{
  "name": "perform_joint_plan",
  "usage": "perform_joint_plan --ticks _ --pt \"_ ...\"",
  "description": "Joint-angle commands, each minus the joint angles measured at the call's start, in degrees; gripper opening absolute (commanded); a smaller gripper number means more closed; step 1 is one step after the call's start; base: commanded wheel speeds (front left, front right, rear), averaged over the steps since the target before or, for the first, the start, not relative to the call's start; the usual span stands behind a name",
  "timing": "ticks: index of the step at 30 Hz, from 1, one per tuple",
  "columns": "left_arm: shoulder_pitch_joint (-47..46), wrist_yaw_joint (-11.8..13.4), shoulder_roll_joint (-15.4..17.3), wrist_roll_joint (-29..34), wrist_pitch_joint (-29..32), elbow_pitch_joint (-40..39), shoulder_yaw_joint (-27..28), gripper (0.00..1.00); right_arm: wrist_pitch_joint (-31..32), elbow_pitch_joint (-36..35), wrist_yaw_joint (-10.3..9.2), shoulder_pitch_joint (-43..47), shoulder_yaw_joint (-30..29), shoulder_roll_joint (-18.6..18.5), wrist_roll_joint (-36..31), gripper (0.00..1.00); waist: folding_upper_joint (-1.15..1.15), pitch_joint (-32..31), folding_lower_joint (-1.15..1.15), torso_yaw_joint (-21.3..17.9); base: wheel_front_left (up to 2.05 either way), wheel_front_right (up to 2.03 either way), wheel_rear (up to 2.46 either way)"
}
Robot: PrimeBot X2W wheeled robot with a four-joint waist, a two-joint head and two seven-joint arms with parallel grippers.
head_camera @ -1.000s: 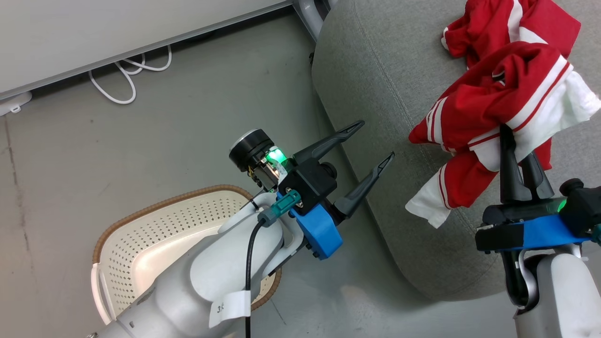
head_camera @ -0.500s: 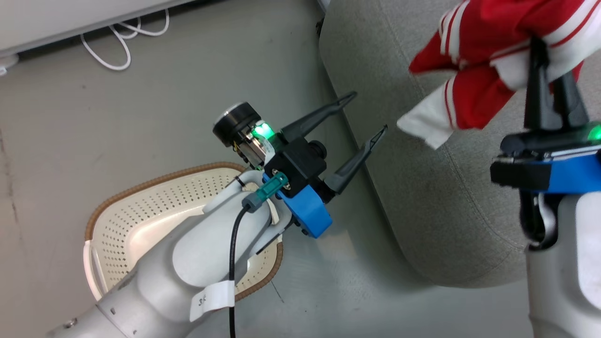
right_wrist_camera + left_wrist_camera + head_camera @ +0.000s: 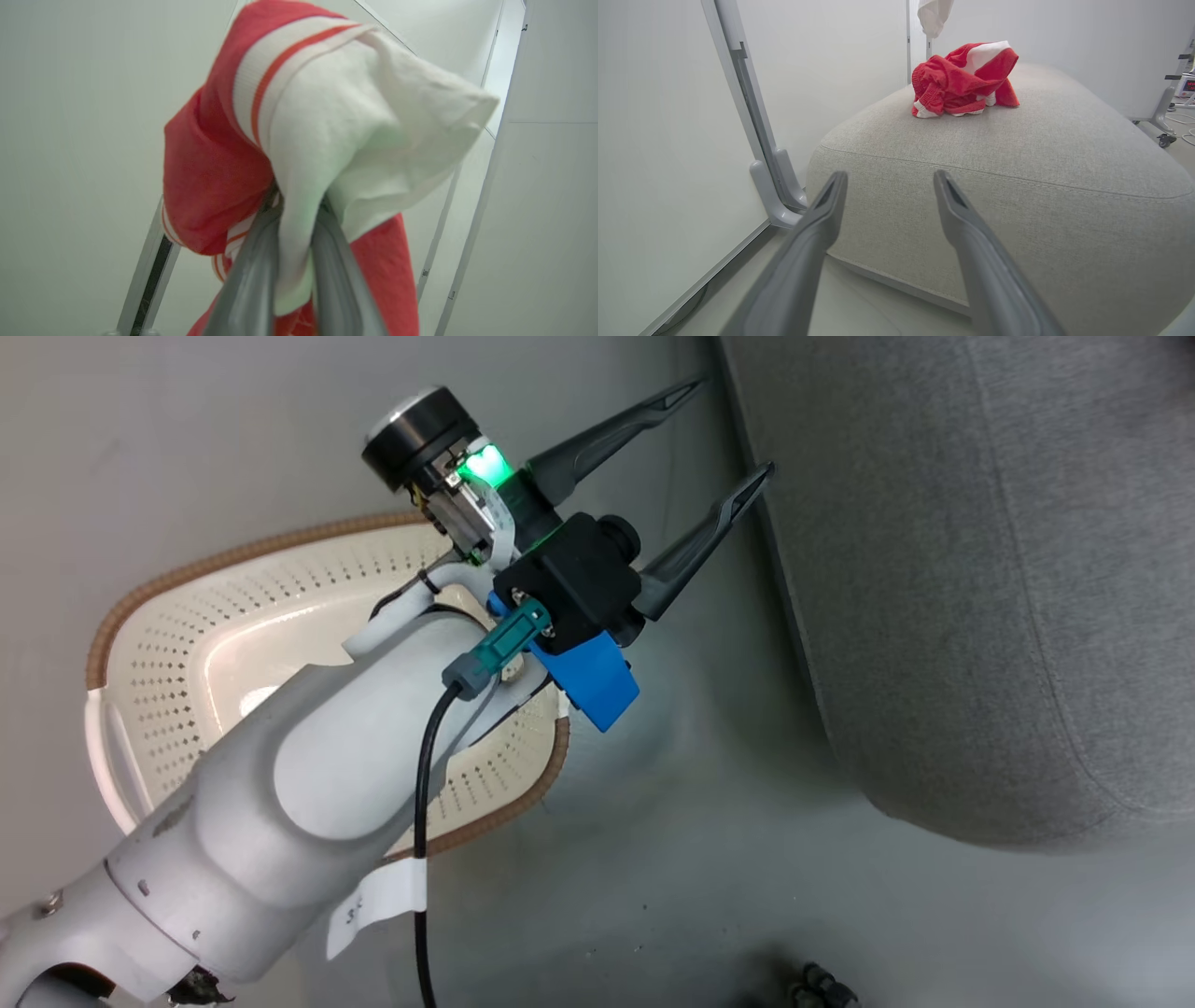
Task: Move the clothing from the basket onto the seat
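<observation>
The cream basket with its brown rim stands on the floor, partly under my left forearm; its perforated floor is bare where it shows. My left gripper hangs open with nothing in it beside the near edge of the grey seat. In the left wrist view, the left gripper faces the seat, where a crumpled red and white garment lies at the far end. My right gripper is shut on another red garment with a white panel, held up in the air.
A white wall panel with a metal frame foot stands left of the seat. A wheeled stand and cables are on the floor at the far right. A strip of grey floor runs between basket and seat.
The head camera has swung down toward the basket, so the whole picture shifted. The right gripper and its garment have left that view at the upper right. The left gripper stays open.
</observation>
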Motion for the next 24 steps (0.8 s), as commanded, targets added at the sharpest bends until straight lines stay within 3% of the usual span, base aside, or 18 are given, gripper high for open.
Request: perform_joint_plan --ticks 1,5,11,17,24 --pt "-1.5 0.0 0.4 0.6 0.2 -0.6 -0.1 1.0 0.0 1.6 -0.01 -1.9 -1.1 -2.4 -0.1 0.0 0.0 4.9 -0.01 1.2 0.0 0.0 0.0" --pt "-3.0 0.0 0.5 1.0 0.6 -2.0 -0.3 1.0 0.0 8.0 -0.01 -3.1 -5.4 -7.1 -0.3 0.0 0.0 7.6 -0.01 1.7 0.0 0.0 0.0" --pt "-3.8 0.1 1.4 1.3 1.0 -3.6 -0.6 1.0 0.0 19.4 -0.01 -1.7 -7.3 -8.5 -1.7 0.0 0.0 9.9 -0.01 1.7 0.0 0.0 0.0" --pt "-3.6 0.5 2.5 1.2 1.4 -4.3 -0.7 1.0 0.0 29.3 -0.01 -1.0 -9.0 -5.9 -2.9 0.0 0.0 10.7 -0.01 1.3 0.0 0.0 0.0" --pt "-2.7 1.0 3.7 0.7 1.8 -4.8 -0.7 1.0 0.0 30.8 -0.01 -2.1 -11.5 0.2 -7.6 0.0 0.0 10.5 -0.01 0.3 0.0 0.0 0.0"
